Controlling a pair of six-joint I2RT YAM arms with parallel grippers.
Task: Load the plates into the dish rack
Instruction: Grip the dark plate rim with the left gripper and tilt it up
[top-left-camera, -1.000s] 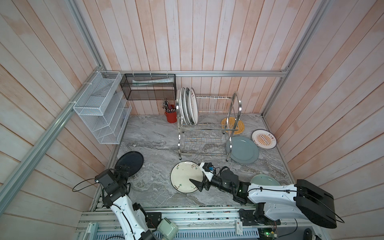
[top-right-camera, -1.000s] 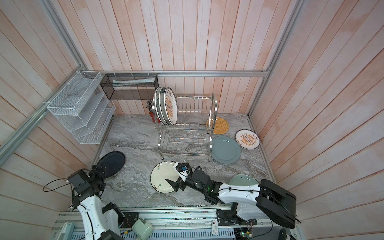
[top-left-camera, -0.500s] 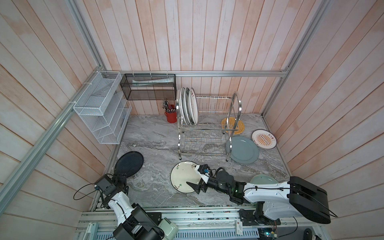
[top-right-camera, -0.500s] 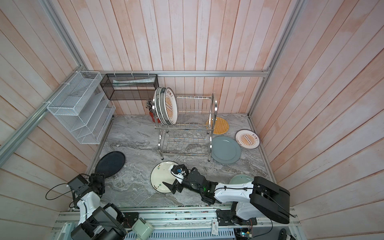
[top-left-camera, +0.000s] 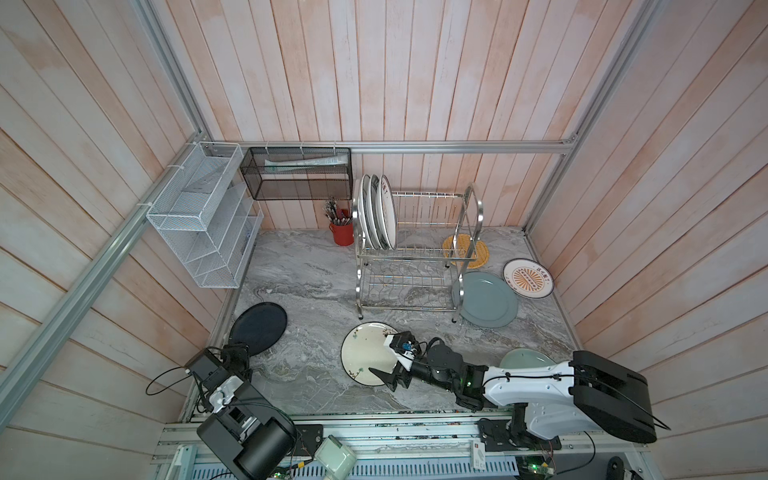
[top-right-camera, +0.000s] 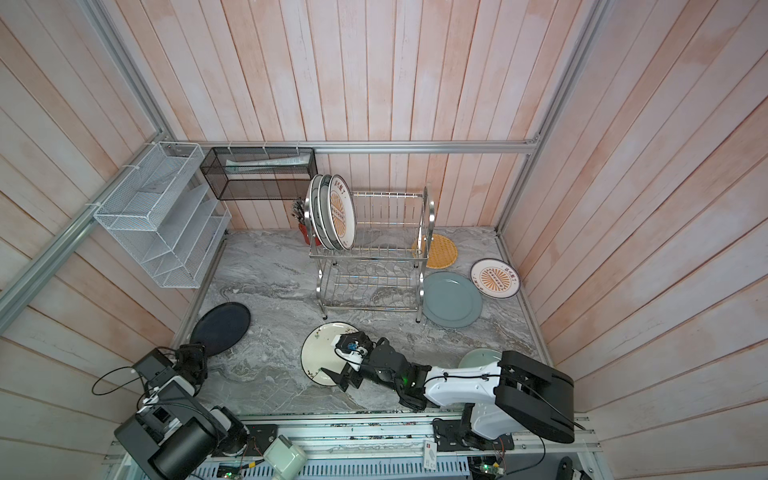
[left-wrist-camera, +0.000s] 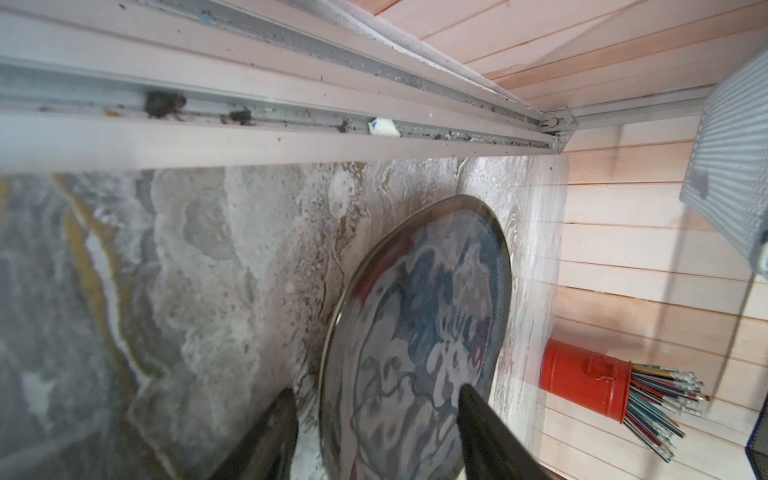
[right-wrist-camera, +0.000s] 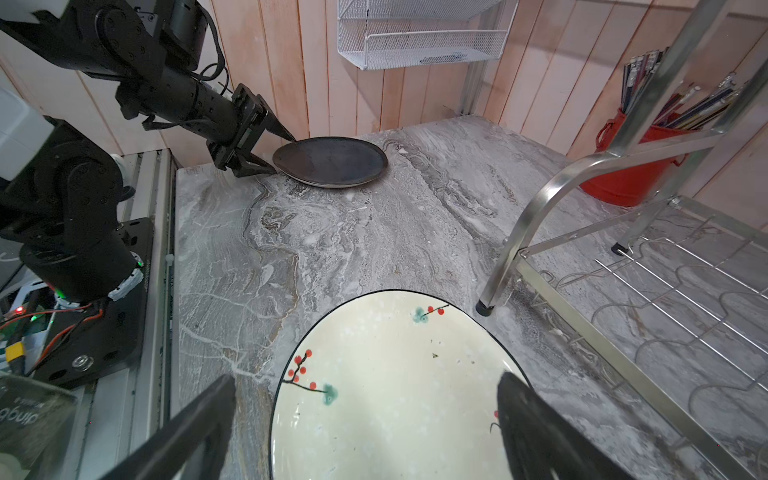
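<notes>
Since a second ago the left arm has folded down over its base at the near left corner, and the right arm has slid slightly leftward along the near rim of the cream floral plate (top-left-camera: 363, 353); the plates themselves lie where they lay.

Left pincer (right-wrist-camera: 282, 153) is spread and straddles the near edge of the black plate (top-left-camera: 258, 328), which lies flat on the tabletop (top-left-camera: 311, 270); in the right wrist view one finger sits at the top of the rim and the other on the marble just beside it, with nothing pinched.

Right pincer (right-wrist-camera: 365, 378) is spread wide over the cream floral plate; one finger hangs above the plate and the other beyond its rim, above the tabletop; whether either touches I cannot tell.

Dish rack (top-left-camera: 415, 251) stands toward the back, with three plates (top-left-camera: 380, 216) upright at the left end of its upper tier; its lower tier is bare.

Grey-blue plate (top-left-camera: 488, 299) lies at the rack's right foot; sunburst plate (top-left-camera: 528, 278) lies just beyond it, by the right wall; orange lattice plate (top-left-camera: 480, 251) lies behind the rack's right end; pale green plate (top-left-camera: 521, 357) is partly hidden by the right arm.
</notes>
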